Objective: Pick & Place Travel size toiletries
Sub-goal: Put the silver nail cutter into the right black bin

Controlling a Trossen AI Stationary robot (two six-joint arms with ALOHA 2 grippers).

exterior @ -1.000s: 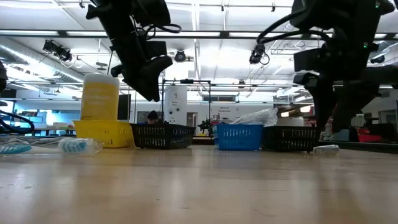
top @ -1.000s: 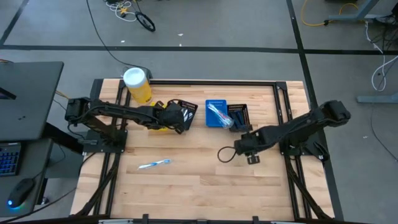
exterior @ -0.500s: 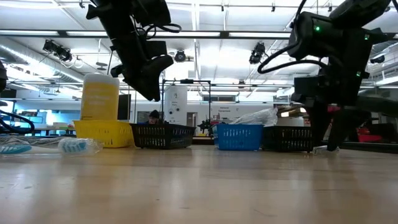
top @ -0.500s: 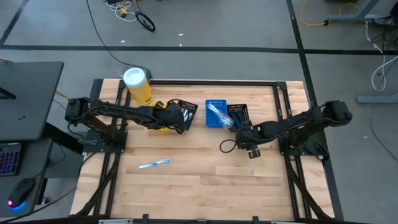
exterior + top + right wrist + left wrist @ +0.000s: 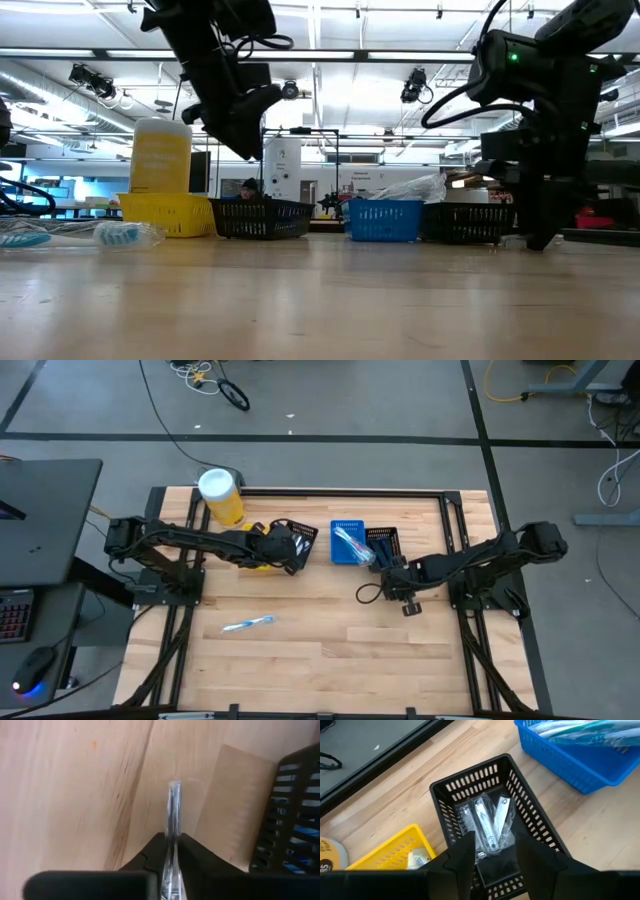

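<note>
My right gripper (image 5: 408, 601) stands low over the table just in front of the right black bin (image 5: 386, 544), shut on a thin clear-wrapped toiletry (image 5: 173, 810). My left gripper (image 5: 492, 859) hangs open above the left black bin (image 5: 485, 820), with nothing between its fingers. That bin holds clear-wrapped silvery items (image 5: 490, 822). A light-blue toothbrush (image 5: 248, 624) lies flat on the table toward the near left. More wrapped toothbrushes (image 5: 352, 546) lie in the blue bin (image 5: 336, 556). My right gripper pinches the clear-wrapped toiletry between its two fingers, which come steeply from above. The wrapper stands on edge in the hold, and its free end (image 5: 174, 787) sticks out past the fingertips close over the wood. Whether it is lifted clear I cannot tell.
A row stands along the far side: a yellow canister with a white lid (image 5: 221, 495), a yellow bin (image 5: 256, 563), the two black bins and the blue bin between them. Bare wood lies across the middle and the near side of the table (image 5: 330, 650).
My right gripper has gone down to the table and a little toward the far edge, close to the right black bin. Its fingers have shut on the clear-wrapped toiletry. My left arm has kept still.
</note>
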